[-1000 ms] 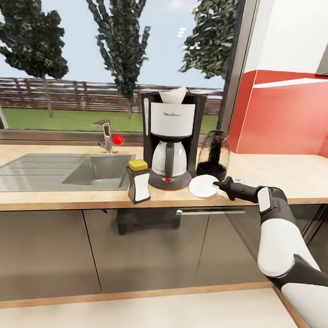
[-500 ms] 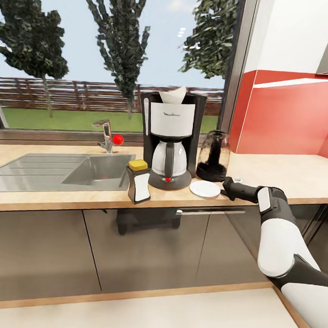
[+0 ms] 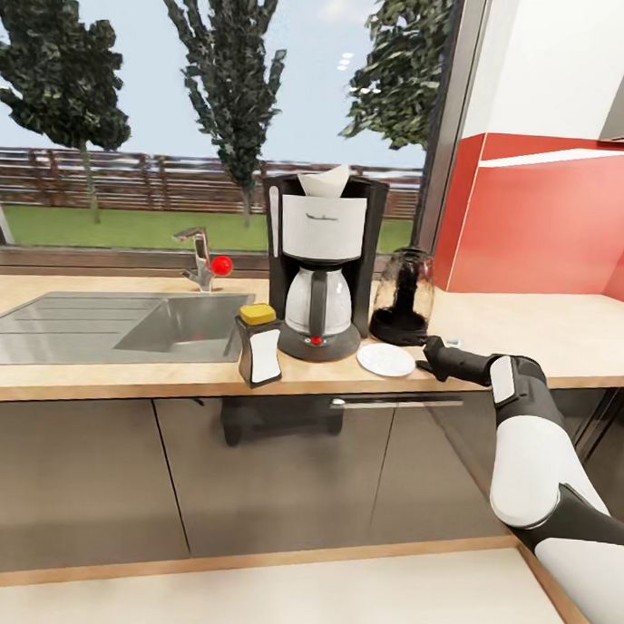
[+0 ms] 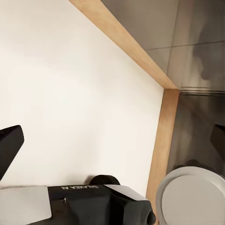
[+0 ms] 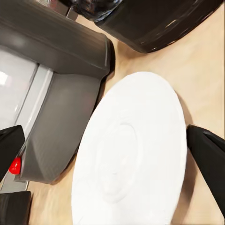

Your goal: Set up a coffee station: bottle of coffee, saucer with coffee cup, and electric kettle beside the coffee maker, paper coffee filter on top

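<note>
Right end effector [image 3: 426, 361] is spread wide, empty, at the saucer's [image 3: 386, 359] 3 o'clock edge. Kettle [image 3: 403, 296] stands just right of the coffee maker [image 3: 320, 262]. Left end effector is open and empty.

Bright, even daylight from the window [image 3: 221, 117] floods the rendered kitchen; shadows stay soft, cabinet fronts [image 3: 278, 474] carry faint reflections, and the wrist close-ups look slightly soft.
</note>
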### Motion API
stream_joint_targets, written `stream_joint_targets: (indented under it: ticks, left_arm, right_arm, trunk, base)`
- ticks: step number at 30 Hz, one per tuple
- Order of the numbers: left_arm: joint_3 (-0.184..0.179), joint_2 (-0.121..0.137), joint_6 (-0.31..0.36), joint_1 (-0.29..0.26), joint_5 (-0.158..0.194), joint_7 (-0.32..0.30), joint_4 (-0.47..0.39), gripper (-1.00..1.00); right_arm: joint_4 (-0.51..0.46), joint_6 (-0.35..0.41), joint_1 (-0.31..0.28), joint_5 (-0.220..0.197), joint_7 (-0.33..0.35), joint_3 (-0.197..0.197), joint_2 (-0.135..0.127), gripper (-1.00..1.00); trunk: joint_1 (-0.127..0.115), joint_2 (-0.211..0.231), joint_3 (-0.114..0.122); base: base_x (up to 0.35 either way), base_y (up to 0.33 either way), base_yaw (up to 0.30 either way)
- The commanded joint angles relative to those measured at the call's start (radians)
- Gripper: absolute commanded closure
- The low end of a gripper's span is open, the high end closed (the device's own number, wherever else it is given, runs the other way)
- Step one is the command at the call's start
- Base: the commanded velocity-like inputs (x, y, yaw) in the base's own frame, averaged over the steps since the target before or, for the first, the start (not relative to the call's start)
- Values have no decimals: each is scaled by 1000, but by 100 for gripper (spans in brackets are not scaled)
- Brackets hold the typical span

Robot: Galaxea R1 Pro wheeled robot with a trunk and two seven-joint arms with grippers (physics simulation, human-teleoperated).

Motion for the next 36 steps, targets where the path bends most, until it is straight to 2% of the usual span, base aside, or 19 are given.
stream_joint_targets:
  ticks: [1,16,23,30,33,36]
  left_arm:
    - [-8,0,10,0,10,-3,0,-100]
    - [-9,0,10,0,10,-6,-1,-100]
    - [-9,0,10,0,10,-6,-2,-100]
    - [-9,0,10,0,10,-6,-2,-100]
    - [-9,0,10,0,10,-6,-2,-100]
    - [-9,0,10,0,10,-6,-2,-100]
  right_arm:
    - [0,-1,-1,27,4,-3,0,-100]
    - [0,-1,-1,27,4,-3,0,-100]
    - [-1,-1,-1,26,4,-1,2,-100]
    - [-11,-1,-1,23,11,4,40,-100]
    - [-13,0,0,23,16,8,49,-100]
    - [-16,1,9,25,56,11,56,-100]
  trunk:
    - [0,0,-1]
    - [0,0,-1]
    - [0,0,-1]
    - [0,0,-1]
    - [0,0,-1]
    - [0,0,-1]
  base:
    - [0,-54,0]
    - [-140,-95,0]
    - [-284,-7,0]
    - [-217,-1,0]
    - [-41,0,0]
    - [-11,0,0]
